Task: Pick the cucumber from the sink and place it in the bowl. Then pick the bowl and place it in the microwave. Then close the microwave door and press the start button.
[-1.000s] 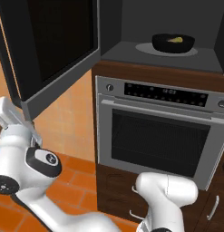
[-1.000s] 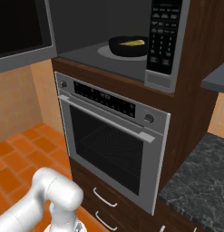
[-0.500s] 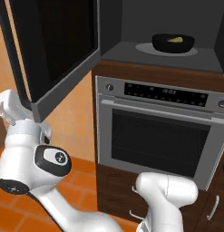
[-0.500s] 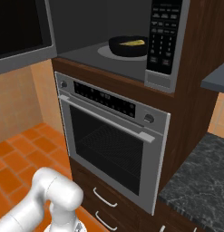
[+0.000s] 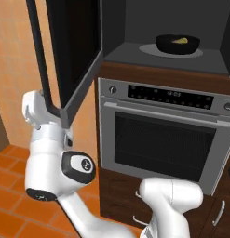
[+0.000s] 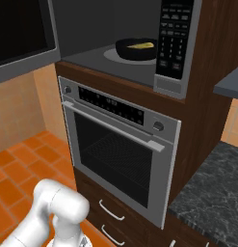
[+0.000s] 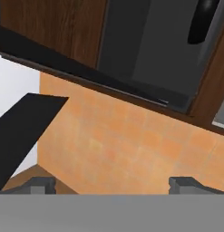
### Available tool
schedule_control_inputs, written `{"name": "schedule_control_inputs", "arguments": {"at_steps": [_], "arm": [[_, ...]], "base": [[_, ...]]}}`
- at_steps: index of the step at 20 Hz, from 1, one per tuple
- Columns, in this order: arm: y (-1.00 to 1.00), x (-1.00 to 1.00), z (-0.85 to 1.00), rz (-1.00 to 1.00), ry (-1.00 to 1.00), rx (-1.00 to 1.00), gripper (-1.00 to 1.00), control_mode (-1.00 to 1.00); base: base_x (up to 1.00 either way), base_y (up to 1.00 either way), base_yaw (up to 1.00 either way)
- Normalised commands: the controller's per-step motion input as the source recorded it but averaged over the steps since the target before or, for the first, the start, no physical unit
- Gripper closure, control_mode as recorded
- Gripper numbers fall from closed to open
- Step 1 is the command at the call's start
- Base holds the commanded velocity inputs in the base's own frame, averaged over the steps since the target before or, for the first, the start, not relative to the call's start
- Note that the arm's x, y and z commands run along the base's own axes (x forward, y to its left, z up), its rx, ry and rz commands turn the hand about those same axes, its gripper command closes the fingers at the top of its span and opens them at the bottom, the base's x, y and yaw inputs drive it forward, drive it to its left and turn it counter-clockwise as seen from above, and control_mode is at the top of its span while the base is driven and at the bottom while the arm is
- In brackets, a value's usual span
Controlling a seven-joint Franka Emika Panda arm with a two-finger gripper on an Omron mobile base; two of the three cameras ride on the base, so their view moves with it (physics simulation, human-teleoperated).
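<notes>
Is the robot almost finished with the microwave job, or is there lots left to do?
Nearly done. The cucumber already lies in the bowl, and the bowl sits on the turntable inside the microwave. Right now the arm is down beside the microwave door, which stands partly open, and the claw is open and holds nothing. Left to do: shut the door and press the start button on the keypad.

left base: looking forward from behind-left, near the oven (image 5: 163,139)
right base: sharing it from behind-right
hand: facing the orange wall (image 7: 127,154) closely
</notes>
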Motion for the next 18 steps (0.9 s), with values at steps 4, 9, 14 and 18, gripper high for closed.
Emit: {"name": "schedule_control_inputs", "arguments": {"at_steps": [4, 9, 14, 18], "arm": [[-0.78, -0.23, 0.33, 0.00, -0.12, 0.15, -1.00, -1.00], [-0.91, -0.23, 0.30, 0.00, -0.11, 0.21, -1.00, -1.00], [-1.00, -0.26, 0.30, 0.00, -0.10, 0.26, -1.00, -1.00], [-1.00, -0.31, 0.11, 0.00, -0.03, 0.30, -1.00, -1.00]], "base": [[0.00, 0.00, 0.00], [0.00, 0.00, 0.00], [0.00, 0.00, 0.00], [0.00, 0.00, 0.00]]}}
